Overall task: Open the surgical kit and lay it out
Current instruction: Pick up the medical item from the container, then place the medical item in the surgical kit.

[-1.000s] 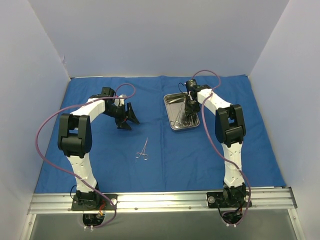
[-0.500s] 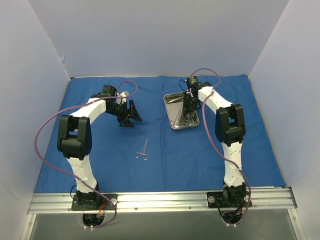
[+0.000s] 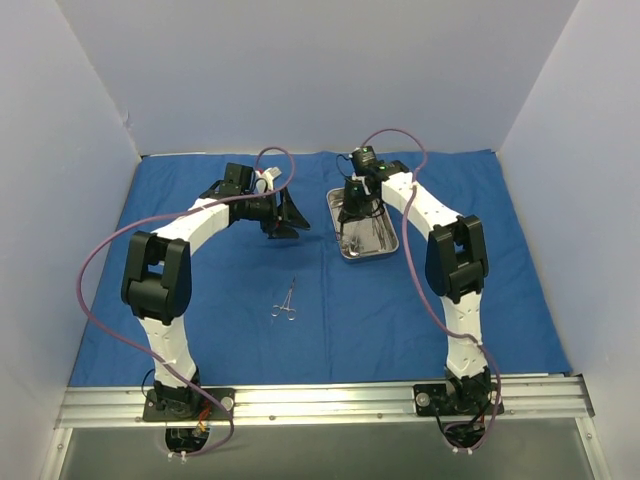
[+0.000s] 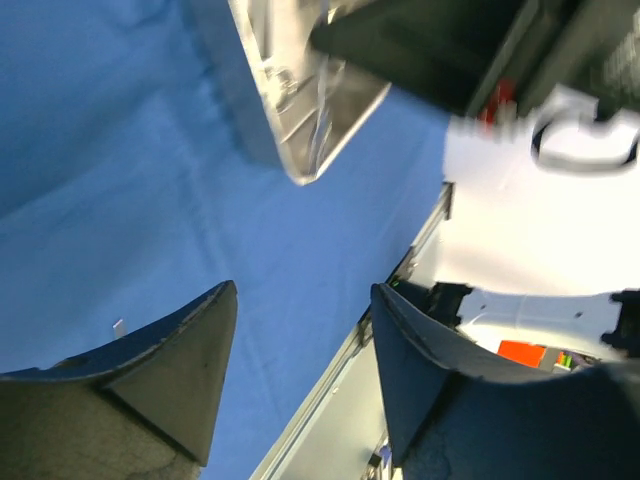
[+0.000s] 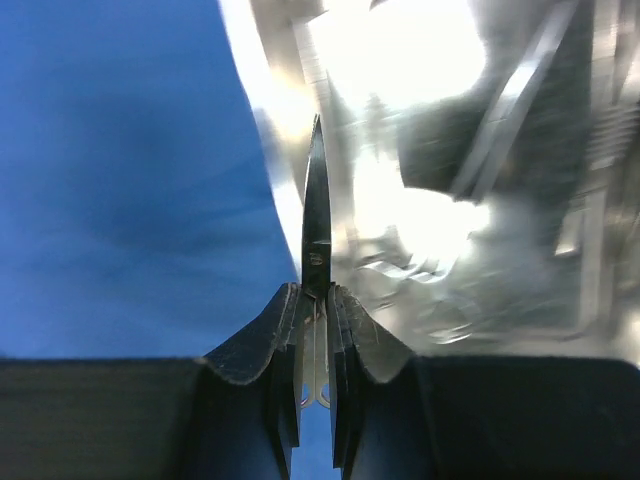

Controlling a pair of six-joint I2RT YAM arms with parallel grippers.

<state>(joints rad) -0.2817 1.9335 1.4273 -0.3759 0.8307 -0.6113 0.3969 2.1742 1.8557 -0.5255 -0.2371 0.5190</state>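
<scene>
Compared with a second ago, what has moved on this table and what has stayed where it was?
The left gripper, open and empty, swung toward the tray. The right gripper, shut on a pair of scissors, shifted from the tray's middle toward its left side in the top view. The tray and the forceps lying on the blue cloth stayed put.

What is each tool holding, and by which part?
Right tool: scissors, pinched at the shanks just behind the pivot. Left tool: open, holding nothing.
</scene>
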